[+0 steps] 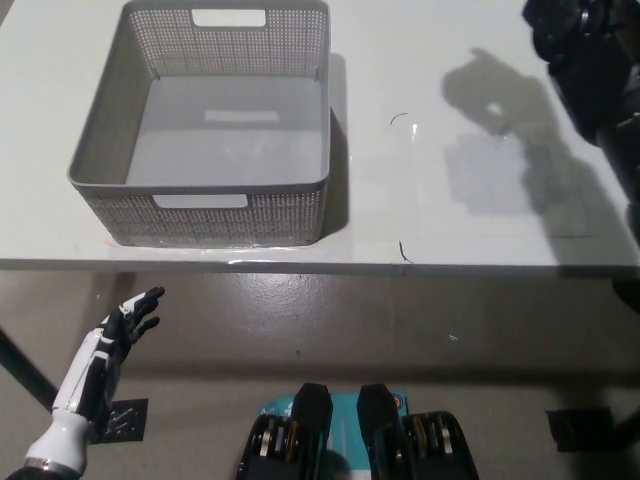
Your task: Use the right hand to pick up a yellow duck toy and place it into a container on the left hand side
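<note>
My black right hand (pixel 565 25) is raised at the top right, above the white table (pixel 450 200), and the picture's edge cuts most of it off. The yellow duck toy does not show anywhere. It is neither on the table nor in the basket, and it was last seen in this hand's grip. The hand's shadow (pixel 500 95) falls on the tabletop right of the middle. The grey mesh basket (pixel 110 130) stands at the table's left with nothing inside. My white left hand (pixel 120 330) hangs below the table's front edge at the lower left, fingers apart.
The basket has tall perforated walls and a handle cut-out in its near and far sides. The table's front edge runs across the picture at about mid height, with grey floor below it. Small dark marks (pixel 403 250) lie on the table near the edge.
</note>
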You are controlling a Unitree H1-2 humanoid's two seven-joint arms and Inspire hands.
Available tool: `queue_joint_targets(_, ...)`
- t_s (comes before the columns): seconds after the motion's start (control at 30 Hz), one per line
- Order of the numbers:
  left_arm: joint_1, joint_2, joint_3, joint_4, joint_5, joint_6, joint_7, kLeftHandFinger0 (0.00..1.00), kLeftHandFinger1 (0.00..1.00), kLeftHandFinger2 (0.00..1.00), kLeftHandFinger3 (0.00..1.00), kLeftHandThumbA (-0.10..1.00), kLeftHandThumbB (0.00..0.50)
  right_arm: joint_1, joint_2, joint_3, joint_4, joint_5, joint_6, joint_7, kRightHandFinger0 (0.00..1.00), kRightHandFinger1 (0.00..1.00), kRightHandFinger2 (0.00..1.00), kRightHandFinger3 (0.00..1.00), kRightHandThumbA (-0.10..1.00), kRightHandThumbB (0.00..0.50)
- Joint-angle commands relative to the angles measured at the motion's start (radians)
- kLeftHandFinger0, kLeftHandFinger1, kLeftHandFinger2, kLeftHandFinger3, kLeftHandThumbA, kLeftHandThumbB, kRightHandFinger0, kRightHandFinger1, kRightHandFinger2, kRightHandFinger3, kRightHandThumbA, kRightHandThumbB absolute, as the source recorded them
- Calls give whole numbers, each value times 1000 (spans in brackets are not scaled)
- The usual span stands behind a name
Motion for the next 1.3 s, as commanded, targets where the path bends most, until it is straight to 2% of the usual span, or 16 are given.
queue_joint_targets(0.0, 4, 17, 6, -42, 2, -3, 2, 1000, 1000, 1000, 1000, 1000, 284, -105, 47, -28, -47, 38, -77, -44, 84, 557, 928, 913, -100, 204)
queue_joint_targets(0.1, 7, 16, 2, -41, 12, -3, 4, 1000, 1000, 1000, 1000, 1000, 282, -112, 82, -20, -49, 27, -60, -54, 119, 567, 946, 880, -100, 189)
queue_joint_targets(0.2, 10, 15, 1, -42, 16, 0, 7, 1000, 1000, 1000, 1000, 1000, 283, -126, 131, -25, -42, 34, -33, -53, 35, 491, 881, 809, -100, 196)
queue_joint_targets(0.4, 2, 19, -7, -40, 25, 1, 2, 1000, 1000, 1000, 1000, 1000, 270, -140, 215, -30, -33, 34, -46, -67, 0, 500, 939, 974, -100, 197)
queue_joint_targets(0.57, 1, 23, -13, -38, 34, 2, 1, 1000, 1000, 1000, 1000, 1000, 267, -136, 289, -51, -26, 58, -57, -63, 0, 477, 880, 912, -100, 199)
queue_joint_targets(0.7, -4, 26, -24, -45, 41, 8, -5, 1000, 1000, 1000, 1000, 1000, 254, -119, 331, -57, -24, 62, -64, -59, 51, 576, 970, 951, -100, 187)
queue_joint_targets(0.83, -6, 32, -32, -53, 43, 16, -13, 1000, 1000, 1000, 1000, 1000, 269, -89, 354, -52, -22, 59, -44, -61, 0, 507, 906, 918, -100, 194)
queue_joint_targets(0.87, -8, 34, -34, -55, 44, 18, -14, 1000, 1000, 1000, 1000, 1000, 259, -88, 354, -53, -21, 60, -32, -52, 31, 539, 955, 1000, -100, 204)
queue_joint_targets(0.9, -13, 37, -35, -58, 44, 22, -16, 1000, 1000, 1000, 1000, 1000, 258, -90, 349, -44, -15, 55, 14, -3, 283, 767, 1000, 1000, 139, 234)
queue_joint_targets(0.93, -15, 38, -36, -59, 44, 23, -17, 1000, 1000, 1000, 1000, 1000, 258, -91, 347, -39, -14, 52, 26, 12, 355, 767, 1000, 1000, 224, 248)
queue_joint_targets(0.97, -18, 39, -38, -61, 49, 22, -17, 1000, 1000, 1000, 1000, 1000, 251, -94, 338, -27, -11, 43, 47, 67, 960, 1000, 1000, 1000, 696, 381)
queue_joint_targets(1.0, -20, 40, -38, -62, 52, 21, -17, 1000, 1000, 1000, 1000, 1000, 250, -95, 333, -18, -9, 37, 62, 104, 1000, 1000, 1000, 1000, 737, 390)
queue_joint_targets(1.03, -20, 42, -40, -68, 55, 27, -18, 1000, 1000, 1000, 1000, 1000, 243, -93, 327, -9, -10, 31, 76, 132, 1000, 1000, 1000, 1000, 859, 454)
queue_joint_targets(1.07, -22, 44, -41, -70, 55, 30, -19, 1000, 1000, 1000, 1000, 1000, 242, -92, 323, -6, -11, 31, 82, 144, 1000, 1000, 1000, 1000, 868, 471)
queue_joint_targets(1.17, -29, 49, -43, -69, 56, 21, -23, 1000, 1000, 1000, 1000, 1000, 215, -83, 307, 10, -22, 21, 82, 146, 1000, 1000, 1000, 1000, 1000, 453)
queue_joint_targets(1.27, -29, 49, -45, -74, 55, 27, -24, 1000, 1000, 1000, 1000, 1000, 214, -78, 293, 21, -30, 16, 90, 147, 1000, 1000, 1000, 1000, 1000, 460)
